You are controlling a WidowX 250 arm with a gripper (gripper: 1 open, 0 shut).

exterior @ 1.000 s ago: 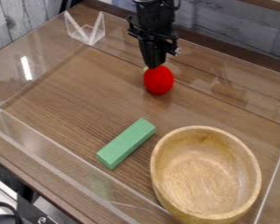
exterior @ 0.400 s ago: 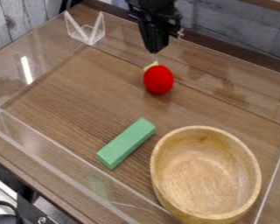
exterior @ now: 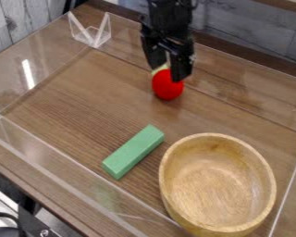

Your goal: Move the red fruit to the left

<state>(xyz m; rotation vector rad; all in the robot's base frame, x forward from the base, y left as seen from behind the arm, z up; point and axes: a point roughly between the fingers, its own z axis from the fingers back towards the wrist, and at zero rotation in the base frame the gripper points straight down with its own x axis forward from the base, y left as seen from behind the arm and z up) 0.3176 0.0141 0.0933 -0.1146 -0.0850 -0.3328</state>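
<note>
Over near the back of the tabletop (exterior: 89, 109), the fingers (exterior: 166, 78) look spread wide around the red fruit (exterior: 168, 87), not gripping yet, so I'd say it's grasp time: close up, then carry it left.

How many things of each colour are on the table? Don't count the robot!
Red: 1, the round glossy fruit with a small stem
Green: 1, the flat rectangular block
Light brown: 1, the round wooden bowl
Clear: 1, the see-through stand near the far edge
Total: 4
</note>
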